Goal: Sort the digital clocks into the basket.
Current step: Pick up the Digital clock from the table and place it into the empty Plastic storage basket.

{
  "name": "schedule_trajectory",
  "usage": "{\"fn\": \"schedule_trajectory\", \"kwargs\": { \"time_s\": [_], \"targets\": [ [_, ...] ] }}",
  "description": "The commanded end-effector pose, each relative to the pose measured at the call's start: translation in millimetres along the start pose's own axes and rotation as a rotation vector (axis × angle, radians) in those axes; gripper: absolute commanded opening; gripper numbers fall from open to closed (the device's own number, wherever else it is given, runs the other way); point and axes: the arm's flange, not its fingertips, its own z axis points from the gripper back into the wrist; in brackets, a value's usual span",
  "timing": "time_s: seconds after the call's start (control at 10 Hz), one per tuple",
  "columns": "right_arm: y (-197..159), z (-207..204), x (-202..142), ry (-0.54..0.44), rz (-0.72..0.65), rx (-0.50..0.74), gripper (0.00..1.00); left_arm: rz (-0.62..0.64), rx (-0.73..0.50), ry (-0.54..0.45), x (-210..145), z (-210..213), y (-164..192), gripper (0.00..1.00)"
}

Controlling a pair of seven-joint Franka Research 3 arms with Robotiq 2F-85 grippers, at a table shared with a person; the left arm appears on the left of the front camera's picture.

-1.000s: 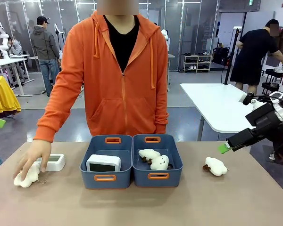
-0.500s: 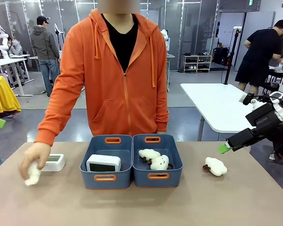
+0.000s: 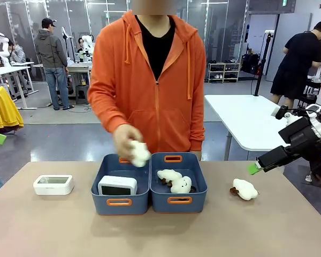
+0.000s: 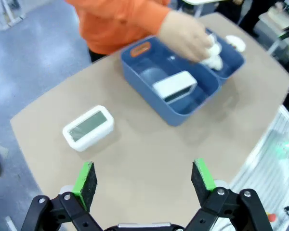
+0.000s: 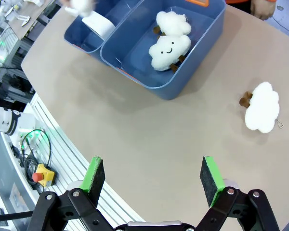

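One white digital clock (image 3: pixel 53 184) (image 4: pixel 88 127) lies flat on the table at the left, apart from the tubs. Another digital clock (image 3: pixel 117 186) (image 4: pixel 175 85) leans inside the left blue basket (image 3: pixel 99 202) (image 4: pixel 135 72). A person's hand (image 3: pixel 125 138) holds a cream plush toy (image 3: pixel 139 153) above the two tubs. My left gripper (image 4: pixel 144 180) hovers open high over the table with nothing between its fingers. At the table's right side my right gripper (image 3: pixel 255 168) (image 5: pixel 154 175) also stands open and empty.
The right blue tub (image 3: pixel 198 201) (image 5: pixel 183 82) touches the left one and holds two plush toys (image 3: pixel 174 181) (image 5: pixel 169 45). Another plush toy (image 3: pixel 243 188) (image 5: pixel 261 107) lies on the table to the right. The person stands at the far edge.
The person's hand picked the plush up from the table's left and carried it right, to above the tubs. The clock on the table now lies uncovered. Both arms stayed still.
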Motion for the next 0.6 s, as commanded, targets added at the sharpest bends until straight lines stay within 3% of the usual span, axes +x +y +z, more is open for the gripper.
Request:
{"fn": "schedule_trajectory", "kwargs": {
  "time_s": [0.0,0.2,0.5],
  "targets": [
    [2,1,0,0.006,0.003,-0.016,1.0,-0.22,0.09,0.068,21,-25,26,1.0],
    [2,1,0,0.006,0.003,-0.016,1.0,-0.54,0.044,0.212,51,-54,59,1.0],
    [2,1,0,0.006,0.003,-0.016,1.0,-0.664,-0.007,0.594,82,-123,83,1.0]
  ]
}}
